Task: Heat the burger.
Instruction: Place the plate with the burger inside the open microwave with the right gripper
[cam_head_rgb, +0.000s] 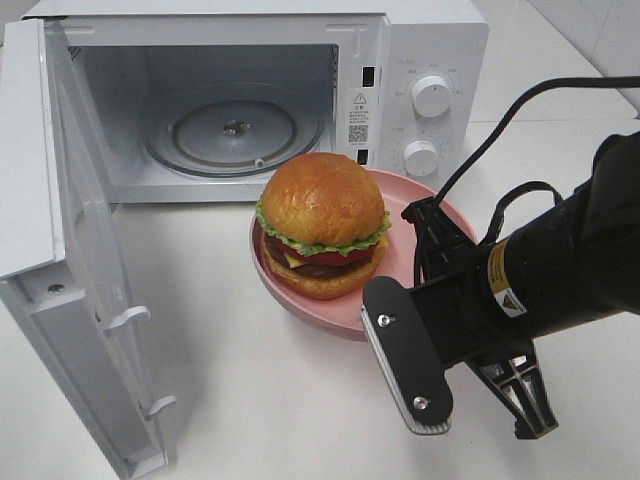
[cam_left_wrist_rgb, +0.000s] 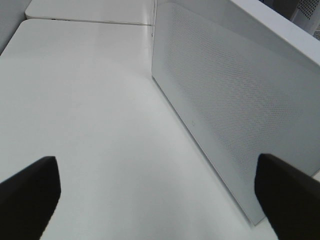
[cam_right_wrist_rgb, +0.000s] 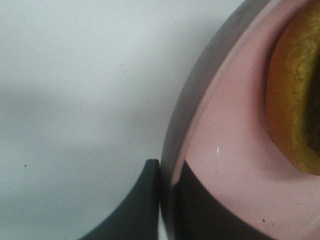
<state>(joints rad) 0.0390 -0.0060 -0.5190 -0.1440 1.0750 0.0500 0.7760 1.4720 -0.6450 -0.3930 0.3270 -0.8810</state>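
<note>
Right end effector (cam_head_rgb: 428, 222), closed on the right-hand rim of the pink plate (cam_head_rgb: 405, 255), one jaw inside the rim and one outside. Burger (cam_head_rgb: 322, 225), upright on that plate, lies ahead and to the left of the end effector. Beyond it the microwave (cam_head_rgb: 430, 50) is open, its glass turntable (cam_head_rgb: 235, 130) bare; I judge the carry runs forward. Left end effector (cam_left_wrist_rgb: 160, 195), spread wide and holding nothing, faces a white panel (cam_left_wrist_rgb: 230, 110), well away from the burger.
</note>
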